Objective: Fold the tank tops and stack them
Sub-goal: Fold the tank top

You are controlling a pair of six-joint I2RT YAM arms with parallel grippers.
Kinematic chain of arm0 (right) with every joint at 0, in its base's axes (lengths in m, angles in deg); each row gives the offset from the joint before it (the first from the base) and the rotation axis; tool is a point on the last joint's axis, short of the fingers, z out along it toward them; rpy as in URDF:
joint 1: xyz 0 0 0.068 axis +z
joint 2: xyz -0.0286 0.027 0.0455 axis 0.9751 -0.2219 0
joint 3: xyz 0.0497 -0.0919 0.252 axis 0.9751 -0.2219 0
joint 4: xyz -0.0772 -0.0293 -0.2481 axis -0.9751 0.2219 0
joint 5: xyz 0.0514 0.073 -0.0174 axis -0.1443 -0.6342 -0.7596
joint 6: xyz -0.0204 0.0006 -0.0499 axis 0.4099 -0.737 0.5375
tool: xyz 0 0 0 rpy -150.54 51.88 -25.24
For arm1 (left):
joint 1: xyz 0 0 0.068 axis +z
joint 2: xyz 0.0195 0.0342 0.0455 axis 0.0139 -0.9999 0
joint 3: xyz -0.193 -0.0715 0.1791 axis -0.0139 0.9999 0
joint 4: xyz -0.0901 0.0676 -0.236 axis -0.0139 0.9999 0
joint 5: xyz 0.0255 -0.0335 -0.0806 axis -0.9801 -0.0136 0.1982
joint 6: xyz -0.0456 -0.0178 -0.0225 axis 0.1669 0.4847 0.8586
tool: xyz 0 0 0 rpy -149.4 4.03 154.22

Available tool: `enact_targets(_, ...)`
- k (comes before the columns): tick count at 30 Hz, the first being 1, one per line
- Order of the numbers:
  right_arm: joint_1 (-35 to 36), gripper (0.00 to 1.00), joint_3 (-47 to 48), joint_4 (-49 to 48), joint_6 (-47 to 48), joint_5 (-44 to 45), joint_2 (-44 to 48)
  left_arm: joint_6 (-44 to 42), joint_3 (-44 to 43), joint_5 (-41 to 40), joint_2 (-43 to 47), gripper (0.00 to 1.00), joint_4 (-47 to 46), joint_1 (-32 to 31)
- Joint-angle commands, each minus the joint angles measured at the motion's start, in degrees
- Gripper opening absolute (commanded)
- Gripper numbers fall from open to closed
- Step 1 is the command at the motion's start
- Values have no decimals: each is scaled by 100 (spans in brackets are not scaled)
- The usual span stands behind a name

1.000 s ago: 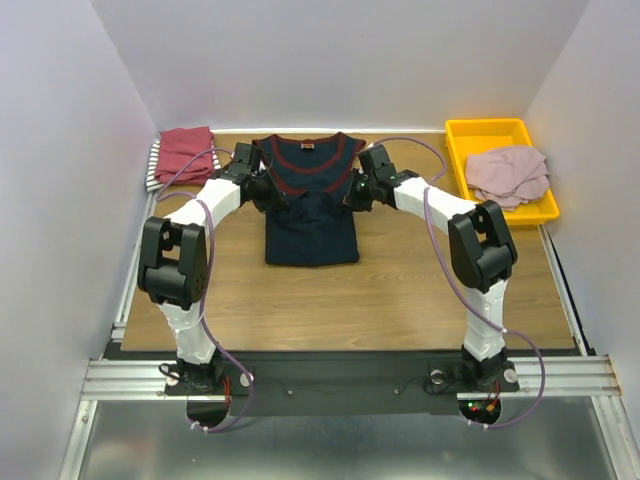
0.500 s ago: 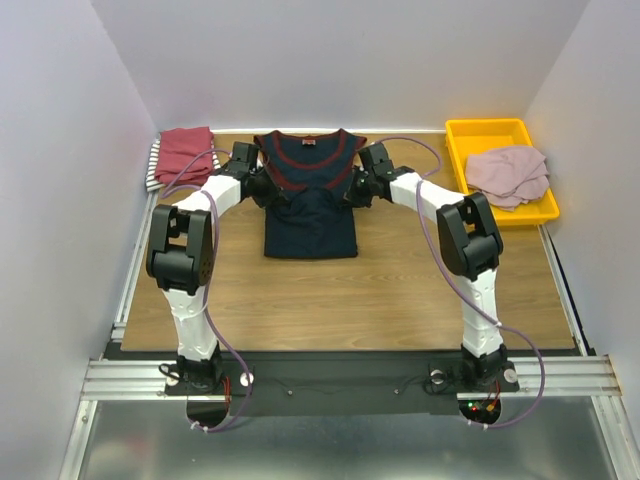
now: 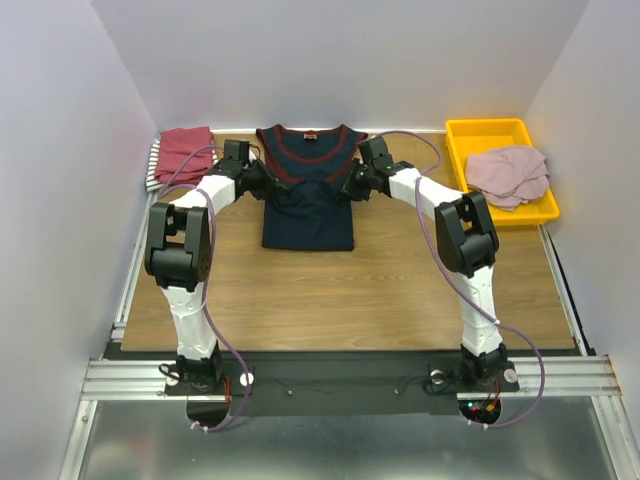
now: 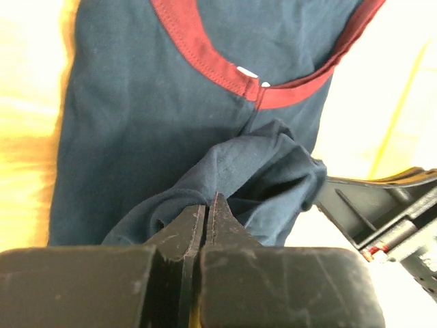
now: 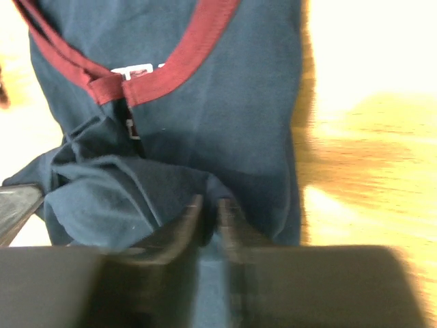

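The hem of the navy jersey (image 3: 308, 195) was still well below its collar, the fold not yet laid. The left gripper (image 4: 207, 205) pinched cloth tight; the right gripper (image 5: 208, 208) had just parted slightly, probably beginning release.

White links (image 3: 212, 190), black joints (image 3: 178, 245), purple cables (image 3: 425, 240); scuffed black jaws.

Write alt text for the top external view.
Two arms reach across a wooden table to a navy tank top with maroon trim, the left end effector and right end effector at its sides. A dark-red top lies far left; a pink top sits in a yellow tray.
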Motion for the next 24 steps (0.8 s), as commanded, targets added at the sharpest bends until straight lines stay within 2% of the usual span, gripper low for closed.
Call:
enact_targets(1,-107,35,292,-158,-33,63,-102,148,-84,357,95,33,-1048,147)
enact_targets(2,-133,40,327,-167,-16,90,-102,210,65,418,208,50,-1268,226)
enact_targets(3,-142,44,362,-167,-7,116,-102,263,127,480,253,55,-1523,262)
enact_targets(4,-150,53,493,-167,2,169,-93,316,145,541,305,59,-1699,297)
enact_targets(5,-168,58,555,-167,20,204,-93,360,119,568,376,68,-1936,376)
enact_targets(7,-177,69,678,-167,46,344,-84,334,31,647,420,73,-2114,420)
enact_targets(10,-177,72,802,-167,169,485,-23,246,13,534,622,73,-2044,517)
enact_targets(11,-177,72,767,-167,221,520,29,141,39,403,770,73,-1766,526)
enact_targets(14,-151,72,399,-167,362,504,372,-53,301,-222,1043,56,-1034,456)
enact_targets(15,-133,71,337,-167,389,442,399,-97,382,-379,1096,42,-911,403)
enact_targets(16,-89,70,249,-167,485,407,434,-193,461,-659,1141,35,-693,307)
enact_targets(17,-54,70,187,-167,486,433,460,-263,462,-749,1115,32,-586,271)
enact_targets(20,43,69,2,-167,591,459,470,-501,383,-987,966,34,-208,192)
enact_targets(22,69,68,-15,-167,644,511,417,-693,251,-1153,913,44,11,131)
enact_targets(24,95,67,19,-167,731,573,373,-861,-29,-1408,781,46,266,-36)
